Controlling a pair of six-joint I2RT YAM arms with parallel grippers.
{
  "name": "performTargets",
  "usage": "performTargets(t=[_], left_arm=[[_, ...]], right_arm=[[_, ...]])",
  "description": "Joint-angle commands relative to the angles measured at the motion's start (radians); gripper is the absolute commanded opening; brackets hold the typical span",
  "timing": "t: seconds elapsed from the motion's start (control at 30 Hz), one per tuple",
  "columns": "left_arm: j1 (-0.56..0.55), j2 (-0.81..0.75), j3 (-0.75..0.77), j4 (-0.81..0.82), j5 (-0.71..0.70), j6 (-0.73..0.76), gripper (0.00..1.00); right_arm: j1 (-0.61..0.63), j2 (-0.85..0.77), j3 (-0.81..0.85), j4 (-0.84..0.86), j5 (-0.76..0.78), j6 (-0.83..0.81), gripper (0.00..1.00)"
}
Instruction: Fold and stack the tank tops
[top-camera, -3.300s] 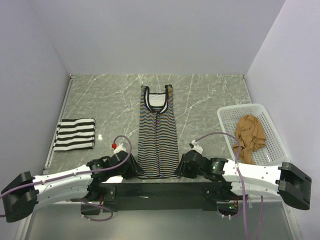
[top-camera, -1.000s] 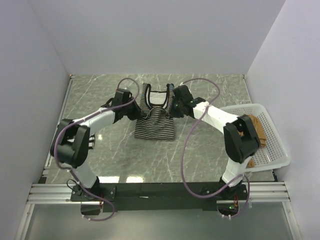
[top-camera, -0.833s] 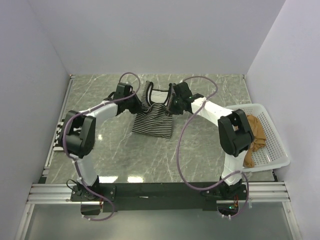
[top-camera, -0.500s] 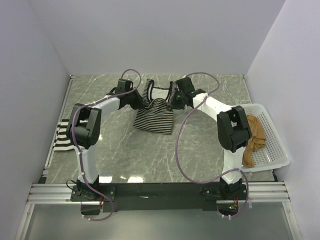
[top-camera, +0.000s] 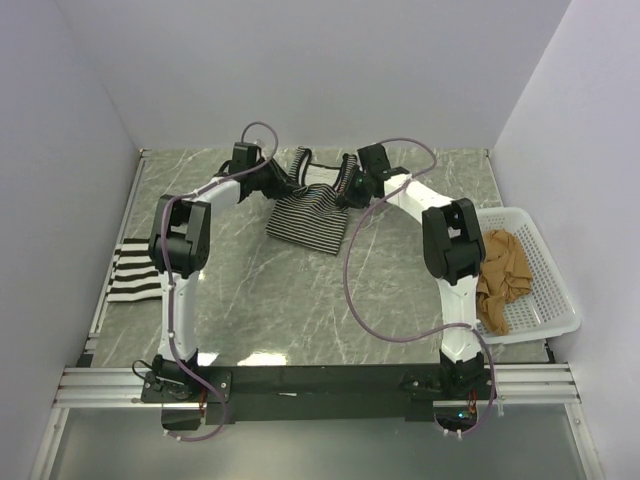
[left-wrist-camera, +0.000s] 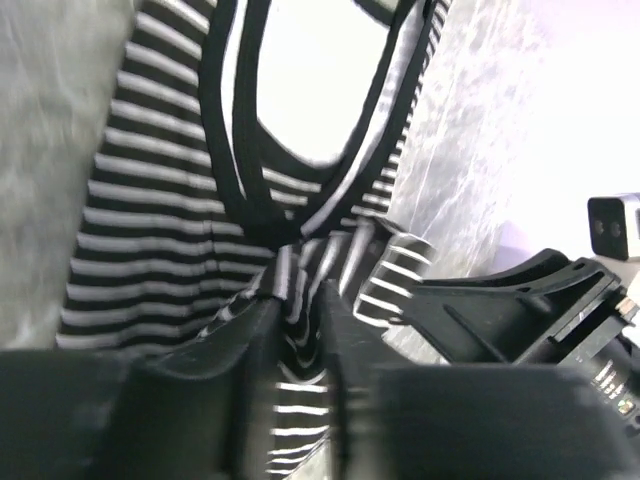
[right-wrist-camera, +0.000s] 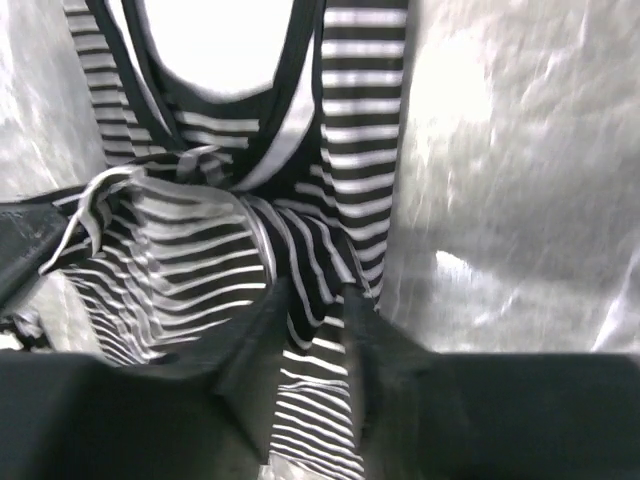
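The bold-striped top (top-camera: 135, 270) is lying folded on the table (top-camera: 270, 295) at the left edge of the top view. The tan top (top-camera: 500, 272) is sitting crumpled in the basket (top-camera: 548, 292) at the right. Farther back, at upper centre, the thin-striped top (top-camera: 305, 215) is lying doubled over, neckline toward the back wall. Both claws are hanging at its far end, one at each strap. The left claw (left-wrist-camera: 297, 310) is showing jaws slightly apart with bunched cloth in the gap; whether they are gripping it I cannot tell. The right claw (right-wrist-camera: 316, 300) is standing narrowly open just over the cloth, with some of it bunched between its fingers.
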Motion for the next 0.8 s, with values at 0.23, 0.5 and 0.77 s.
performTargets(t=[0.23, 0.5, 0.77], left_arm=[[0.081, -0.046, -0.045, 0.231, 0.094, -0.053, 0.71], [0.051, -0.195, -0.130, 0.097, -0.120, 0.017, 0.53], [-0.080, -0.190, -0.223, 0.115, -0.233, 0.005, 0.25]], right_arm=[[-0.062, -0.036, 0.100, -0.030, 0.046, -0.036, 0.50], [0.038, -0.135, 0.013, -0.047, 0.166, -0.067, 0.50], [0.121, -0.045, 0.024, -0.021, 0.183, -0.032, 0.40]])
